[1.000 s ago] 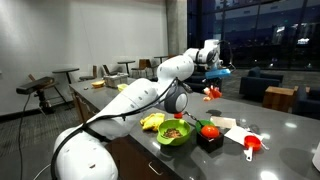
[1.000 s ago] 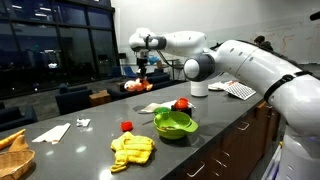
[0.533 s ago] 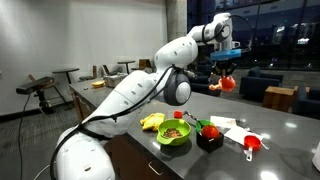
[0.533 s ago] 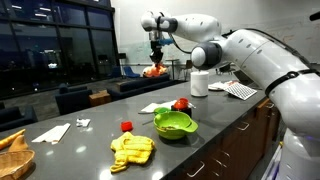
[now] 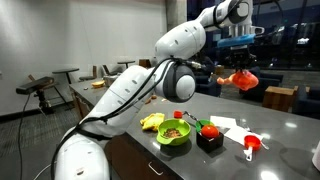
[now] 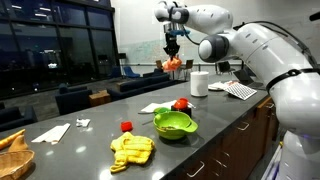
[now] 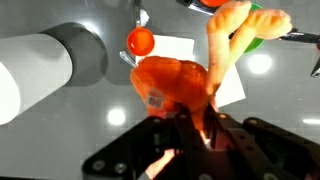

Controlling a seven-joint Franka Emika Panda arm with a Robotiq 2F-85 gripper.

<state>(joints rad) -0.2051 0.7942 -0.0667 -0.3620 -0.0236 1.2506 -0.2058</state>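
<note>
In an exterior view, a woven wicker basket [image 6: 12, 155] sits at the left end of the dark grey counter [image 6: 90, 145], near its front edge. A white folded napkin [image 6: 50, 131] lies just to the right of it, then a small red block [image 6: 127, 126] and a yellow crumpled cloth [image 6: 132, 148] at the front edge. A green plastic bowl [image 6: 175, 124] stands right of the cloth, with a white cylindrical cup [image 6: 199, 83] behind it toward the far edge.

The gripper [image 6: 172, 52] hangs high over the far edge, near the cup, with its 2 fingers pointing down. They are clamped on an orange soft toy [image 6: 173, 64] with pale limbs, which dangles well clear of the counter.

In the wrist view, the gripper [image 7: 185, 122] pinches the orange soft toy [image 7: 170, 85] by its top, with 2 pale limbs sticking out to the right. Below it lie a white paper sheet [image 7: 185, 48] and a red measuring cup [image 7: 140, 42] at the sheet's left edge.

In an exterior view, the orange soft toy [image 5: 242, 78] hangs above the counter's right end.
</note>
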